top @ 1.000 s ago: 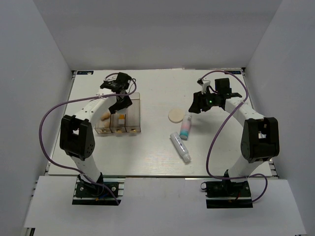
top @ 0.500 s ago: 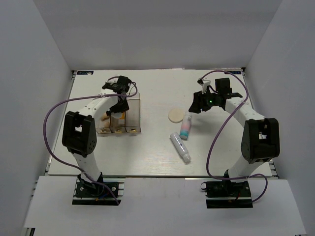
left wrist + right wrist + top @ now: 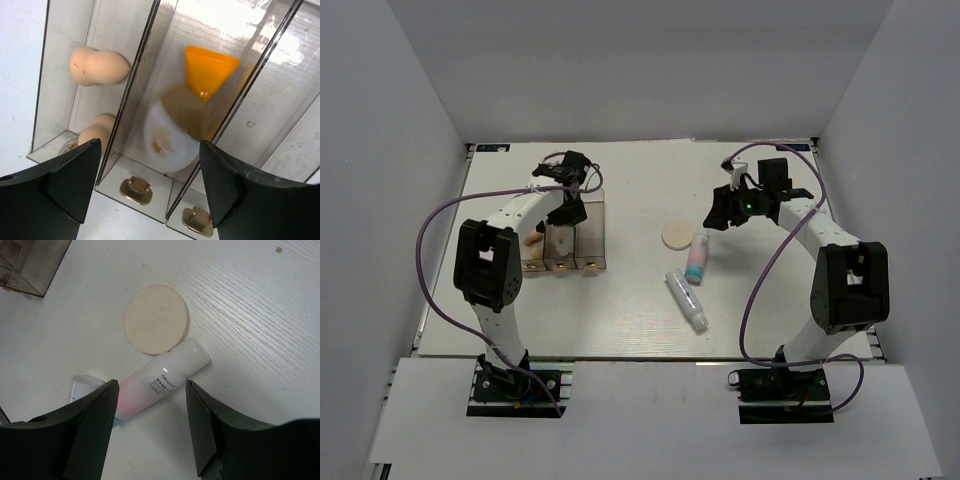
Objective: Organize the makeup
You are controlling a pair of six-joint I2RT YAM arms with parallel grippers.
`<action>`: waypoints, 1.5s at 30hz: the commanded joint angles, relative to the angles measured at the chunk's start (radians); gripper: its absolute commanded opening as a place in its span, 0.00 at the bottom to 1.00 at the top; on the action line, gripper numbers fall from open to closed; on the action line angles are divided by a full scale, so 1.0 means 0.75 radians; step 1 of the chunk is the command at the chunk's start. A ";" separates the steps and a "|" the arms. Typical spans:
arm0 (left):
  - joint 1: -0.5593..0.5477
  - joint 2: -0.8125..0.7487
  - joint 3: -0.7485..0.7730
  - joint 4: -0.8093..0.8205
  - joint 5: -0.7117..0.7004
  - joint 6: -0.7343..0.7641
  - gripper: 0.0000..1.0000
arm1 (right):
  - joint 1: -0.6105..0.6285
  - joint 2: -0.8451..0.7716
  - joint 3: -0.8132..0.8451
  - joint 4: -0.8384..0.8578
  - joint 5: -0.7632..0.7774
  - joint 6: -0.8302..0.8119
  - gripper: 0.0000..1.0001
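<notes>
The only writing that can be read is on the white tube (image 3: 160, 382) in the middle of the right wrist view. Dark capitals beginning "ORAN" run along its side, and the finer lines under them are too small to make out. This tube fades from white to pink toward the lower left and lies flat on the white table (image 3: 260, 310). Its rounded end almost touches the round cream puff (image 3: 157, 319) just above it. The end of a second white tube (image 3: 85, 387) shows at the lower left.

The right gripper (image 3: 152, 390) hangs over the lettered tube, jaws spread and pinching nothing.

In the left wrist view the clear boxes (image 3: 127, 95) fill the frame. Their left compartment holds two beige egg-shaped sponges, one (image 3: 97, 66) at the upper left and the other (image 3: 97, 136) below it. The middle compartment holds an orange tube (image 3: 210, 70) and, below and overlapping it, a white oval with brown tip (image 3: 167, 142), which looks blurred. Brass-coloured clasps (image 3: 136, 187) sit along the lower edge of the boxes.

The left gripper (image 3: 150, 165) is above the middle compartment, jaws wide apart and empty. The left finger is over the compartment with the sponges.
</notes>
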 commanded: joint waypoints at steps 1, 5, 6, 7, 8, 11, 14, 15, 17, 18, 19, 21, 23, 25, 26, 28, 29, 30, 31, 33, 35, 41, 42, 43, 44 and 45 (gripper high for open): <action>-0.007 -0.090 0.053 -0.015 -0.039 -0.006 0.90 | 0.006 -0.050 0.031 -0.027 -0.058 -0.045 0.62; -0.007 -0.119 0.088 -0.032 -0.019 -0.016 0.90 | 0.018 -0.042 0.050 -0.054 -0.058 -0.057 0.62; -0.007 -0.141 0.104 -0.038 -0.006 -0.016 0.88 | 0.024 -0.036 0.054 -0.060 -0.048 -0.057 0.62; -0.019 -0.158 0.108 -0.034 0.030 -0.014 0.85 | 0.034 -0.032 0.060 -0.066 -0.036 -0.057 0.62; -0.019 -0.182 0.106 -0.028 0.059 -0.008 0.80 | 0.037 -0.025 0.066 -0.076 -0.007 -0.059 0.61; -0.019 -0.347 -0.010 0.160 0.238 0.035 0.35 | 0.059 0.007 0.091 -0.139 0.062 -0.029 0.50; -0.019 -0.538 -0.196 0.328 0.457 0.048 0.20 | 0.086 0.036 0.087 -0.199 0.140 0.028 0.35; -0.019 -0.581 -0.237 0.355 0.484 0.037 0.20 | 0.090 0.048 0.077 -0.219 0.166 0.085 0.33; -0.019 -0.687 -0.356 0.410 0.582 0.005 0.38 | 0.108 0.056 0.062 -0.232 0.216 0.137 0.35; -0.019 -0.716 -0.388 0.414 0.603 -0.020 0.48 | 0.110 0.060 0.056 -0.234 0.226 0.179 0.38; -0.019 -0.769 -0.458 0.422 0.627 -0.052 0.64 | 0.116 0.065 0.046 -0.232 0.248 0.204 0.41; -0.019 -0.822 -0.509 0.422 0.648 -0.085 0.73 | 0.131 0.085 0.048 -0.240 0.265 0.247 0.49; -0.019 -0.898 -0.577 0.418 0.652 -0.126 0.78 | 0.141 0.116 0.068 -0.244 0.312 0.315 0.59; -0.019 -0.953 -0.614 0.424 0.648 -0.157 0.79 | 0.149 0.136 0.093 -0.264 0.344 0.364 0.62; -0.019 -1.002 -0.648 0.426 0.644 -0.163 0.80 | 0.151 0.148 0.099 -0.264 0.363 0.378 0.65; -0.019 -1.041 -0.671 0.414 0.628 -0.177 0.80 | 0.165 0.173 0.101 -0.266 0.410 0.423 0.68; -0.019 -1.072 -0.685 0.408 0.624 -0.182 0.80 | 0.172 0.189 0.101 -0.270 0.422 0.429 0.68; -0.019 -1.084 -0.693 0.400 0.618 -0.190 0.80 | 0.172 0.197 0.095 -0.266 0.435 0.442 0.69; -0.019 -1.094 -0.698 0.386 0.615 -0.194 0.81 | 0.180 0.204 0.093 -0.264 0.453 0.456 0.69; -0.019 -1.123 -0.712 0.375 0.613 -0.204 0.81 | 0.188 0.226 0.089 -0.268 0.453 0.487 0.70; -0.019 -1.152 -0.726 0.359 0.603 -0.216 0.81 | 0.202 0.246 0.085 -0.256 0.451 0.525 0.72; -0.019 -1.186 -0.739 0.332 0.597 -0.245 0.81 | 0.241 0.298 0.081 -0.225 0.469 0.632 0.72; -0.019 -1.189 -0.741 0.330 0.597 -0.251 0.81 | 0.243 0.302 0.081 -0.223 0.469 0.640 0.72; -0.019 -1.191 -0.743 0.326 0.601 -0.257 0.81 | 0.247 0.312 0.083 -0.221 0.480 0.656 0.71; -0.019 -1.195 -0.747 0.326 0.603 -0.259 0.81 | 0.251 0.318 0.085 -0.221 0.486 0.660 0.70; -0.019 -1.199 -0.751 0.328 0.605 -0.267 0.81 | 0.255 0.324 0.087 -0.219 0.502 0.671 0.69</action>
